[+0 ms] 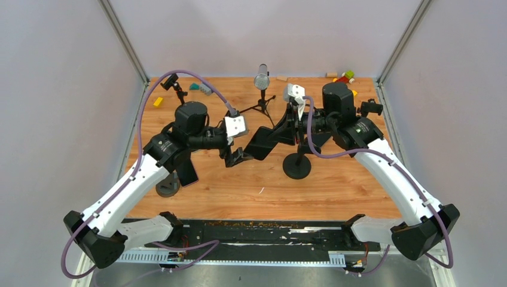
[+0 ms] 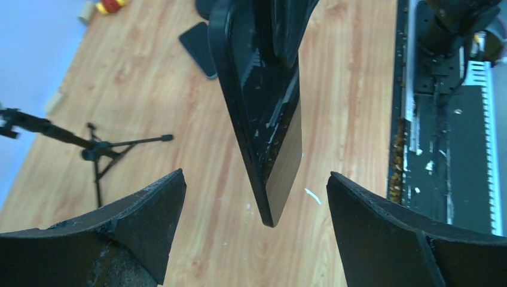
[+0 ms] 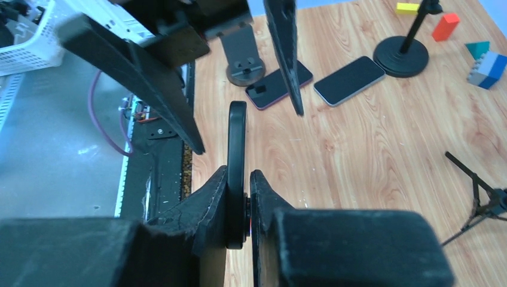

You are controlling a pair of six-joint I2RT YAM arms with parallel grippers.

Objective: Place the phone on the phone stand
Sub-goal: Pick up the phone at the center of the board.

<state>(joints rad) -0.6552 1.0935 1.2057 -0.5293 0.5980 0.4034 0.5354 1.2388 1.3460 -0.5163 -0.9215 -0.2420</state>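
Supervisor: Where's the phone [image 1: 263,142]?
Operator: Off the table, over its middle, edge-on. My right gripper [image 3: 239,200] is clamped on one end. My left gripper [image 2: 256,176] is spread wide, with a finger on either side of the free end and not touching it.
Supervisor: And the stand?
Operator: The phone stand [image 3: 244,57] is near the near left corner. My right wrist view shows two spare phones [image 3: 350,81] lying flat beside it. Overhead, my left arm [image 1: 137,179] covers much of that spot.
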